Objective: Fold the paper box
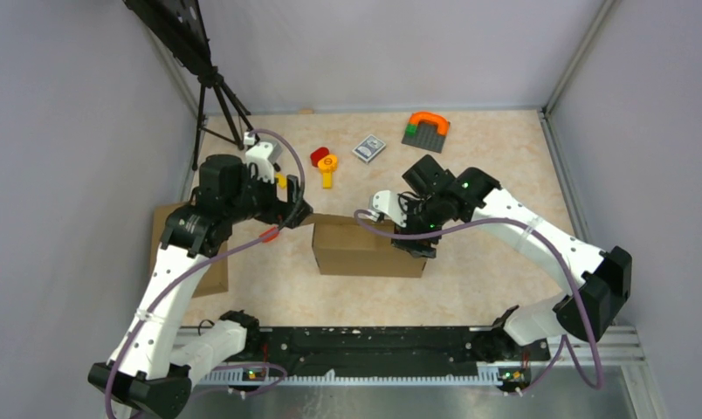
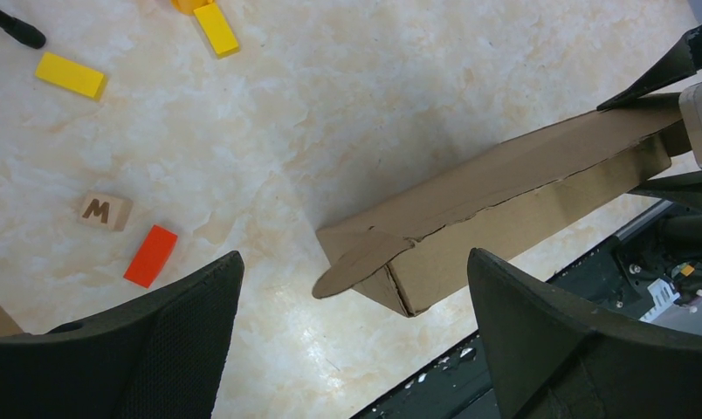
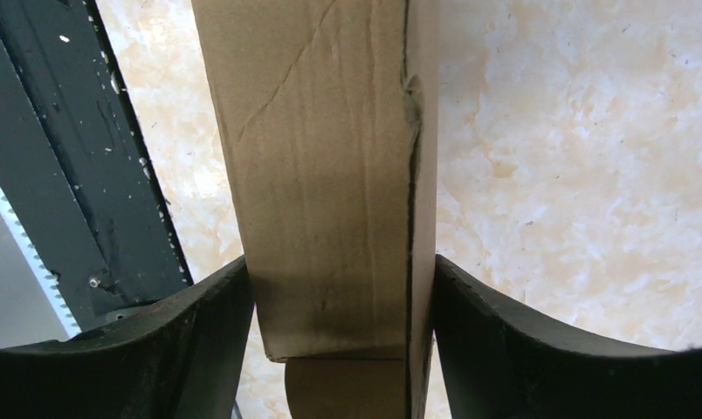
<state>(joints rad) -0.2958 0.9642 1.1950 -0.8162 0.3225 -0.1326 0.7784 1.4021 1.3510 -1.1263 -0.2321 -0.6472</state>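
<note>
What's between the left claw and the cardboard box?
Just bare table, shown in the left wrist view, separates the left gripper from the paper box.

We note left arm (image 1: 167, 279) and right arm (image 1: 540, 232): white link shells, black joint housings. Purple cables (image 1: 581, 336) loop along each. Green lamp (image 1: 453, 185) at right wrist. Fingers (image 2: 155, 340) black, curved, fine-textured.

Bright, even overhead light; soft shadows; sharp focus.
</note>
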